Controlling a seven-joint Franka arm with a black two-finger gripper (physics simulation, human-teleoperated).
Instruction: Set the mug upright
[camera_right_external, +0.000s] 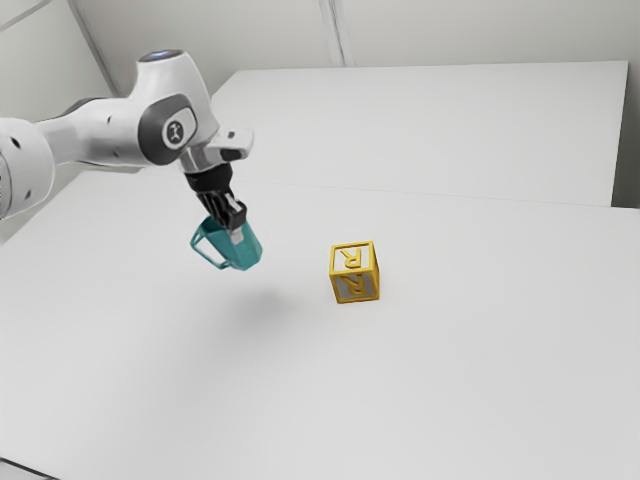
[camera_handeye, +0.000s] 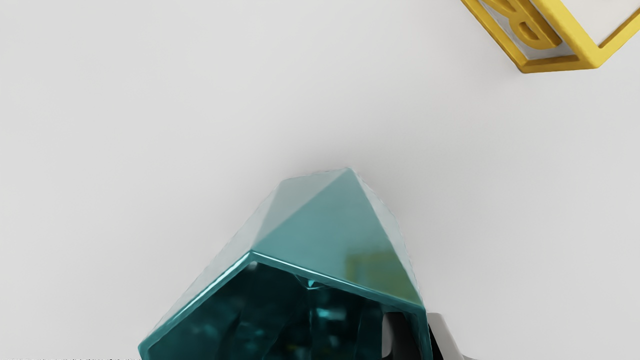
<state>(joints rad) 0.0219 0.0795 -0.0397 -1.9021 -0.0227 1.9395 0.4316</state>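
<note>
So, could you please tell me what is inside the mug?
One finger of the gripper reaches inside the mug, along its wall. What lies behind that finger is covered, and the depths are too dark to make out.

yellow block (camera_right_external: 355, 285) as obstacle, passable gap between it and lifted mug (camera_right_external: 245, 251)

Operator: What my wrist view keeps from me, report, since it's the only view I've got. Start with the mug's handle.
Observer: The handle is on the mug's side toward the exterior view's left, where the arm comes in.
Operator: Now the mug's clearance. Tell me if it's off the table.
Observer: It's off: the claw holds it in the air, tilted, its shadow apart from it on the table below.
</note>
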